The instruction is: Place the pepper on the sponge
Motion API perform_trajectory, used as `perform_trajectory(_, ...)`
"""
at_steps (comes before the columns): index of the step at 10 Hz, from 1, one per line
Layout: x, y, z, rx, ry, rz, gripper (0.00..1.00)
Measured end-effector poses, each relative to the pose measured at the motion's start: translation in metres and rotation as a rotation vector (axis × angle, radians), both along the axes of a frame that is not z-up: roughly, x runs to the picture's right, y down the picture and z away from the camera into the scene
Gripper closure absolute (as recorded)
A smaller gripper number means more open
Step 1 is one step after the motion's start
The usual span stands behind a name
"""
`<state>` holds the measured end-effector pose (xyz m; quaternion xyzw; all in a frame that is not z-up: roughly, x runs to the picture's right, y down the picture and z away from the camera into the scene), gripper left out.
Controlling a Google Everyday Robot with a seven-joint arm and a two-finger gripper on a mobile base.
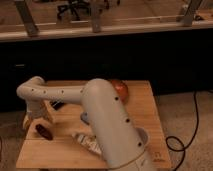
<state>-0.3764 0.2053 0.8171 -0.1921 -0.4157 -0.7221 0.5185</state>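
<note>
The pepper (44, 131), a small dark red tapered piece, lies on the wooden table (145, 120) near its front left corner. My gripper (37, 119) hangs just above and behind the pepper, open, with its cream fingers (27, 121) spread and nothing between them. Only a blue-grey edge of the sponge (84, 119) shows near the middle of the table; the rest is hidden behind my white arm (107, 125).
An orange-red bowl (120, 90) stands at the back of the table, partly behind the arm. A whitish bottle (88, 144) lies in front of the sponge. A black cylinder (57, 105) lies behind the gripper. A cable (192, 135) runs over the floor at right.
</note>
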Motion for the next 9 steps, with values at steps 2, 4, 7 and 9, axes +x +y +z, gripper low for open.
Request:
perform_trajectory(2, -0.001, 0.005, 0.000, -0.006, 0.001, -0.025, 0.20)
perform_trajectory(4, -0.001, 0.009, 0.001, -0.007, 0.010, -0.051, 0.20)
perform_trajectory(7, -0.003, 0.016, 0.005, 0.020, 0.054, -0.116, 0.20)
perform_trajectory(9, -0.001, 0.016, 0.007, 0.020, 0.063, -0.120, 0.20)
